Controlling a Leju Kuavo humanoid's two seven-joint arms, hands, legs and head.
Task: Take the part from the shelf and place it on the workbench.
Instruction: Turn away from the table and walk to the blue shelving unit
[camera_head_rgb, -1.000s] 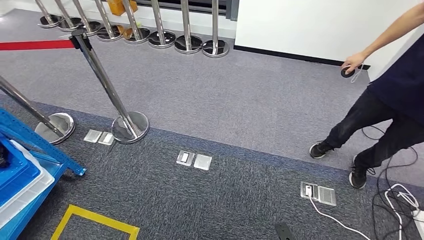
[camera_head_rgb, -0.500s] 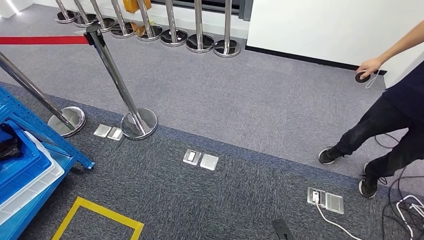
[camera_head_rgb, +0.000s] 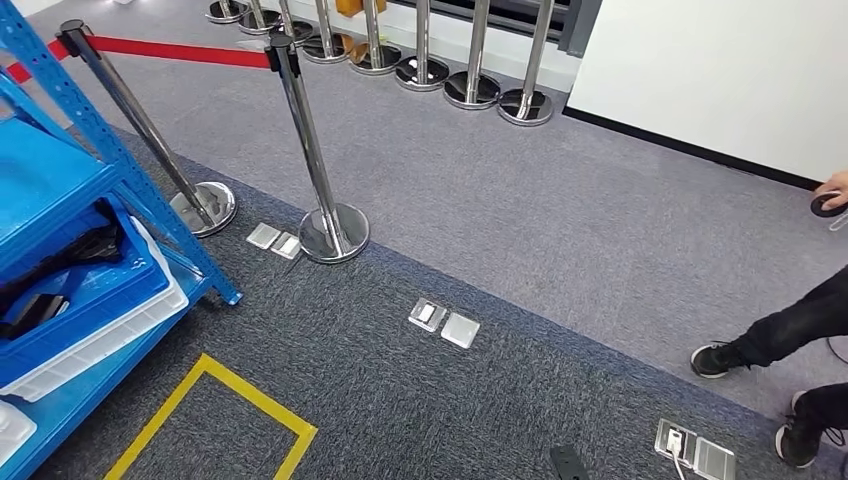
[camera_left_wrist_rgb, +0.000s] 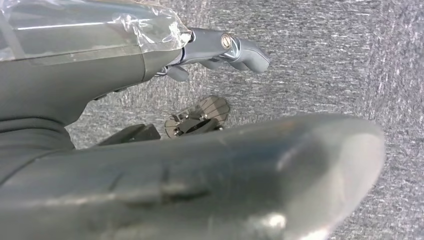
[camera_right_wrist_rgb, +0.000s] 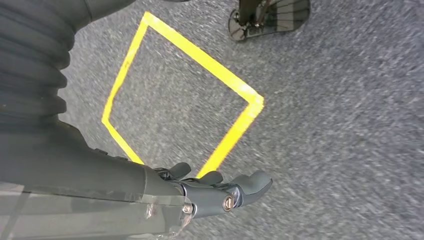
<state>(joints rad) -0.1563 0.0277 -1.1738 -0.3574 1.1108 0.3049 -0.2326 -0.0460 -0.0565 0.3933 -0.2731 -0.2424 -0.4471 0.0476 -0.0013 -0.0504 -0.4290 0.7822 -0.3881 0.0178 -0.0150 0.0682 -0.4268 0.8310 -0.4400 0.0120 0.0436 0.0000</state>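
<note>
A blue shelf (camera_head_rgb: 60, 170) stands at the left edge of the head view. On it a blue bin (camera_head_rgb: 100, 295) holds dark parts (camera_head_rgb: 92, 246), one more lying lower left (camera_head_rgb: 35, 310); their shapes are hard to make out. My left hand (camera_left_wrist_rgb: 220, 49) hangs over grey carpet with its fingers loosely apart, holding nothing. Above the carpet beside a yellow tape square (camera_right_wrist_rgb: 200, 55), my right hand (camera_right_wrist_rgb: 220, 192) also hangs loosely with nothing in it.
Chrome stanchions (camera_head_rgb: 310, 150) with a red belt (camera_head_rgb: 180, 50) stand just behind the shelf, more at the back. A yellow tape square (camera_head_rgb: 215, 420) marks the floor by the shelf. Floor sockets (camera_head_rgb: 445, 322) dot the carpet. A person's legs (camera_head_rgb: 790, 330) are at the right.
The camera has turned left: the whole scene has slid right, the shelf and its bins have come well into view, and the person is now mostly off the right edge.
</note>
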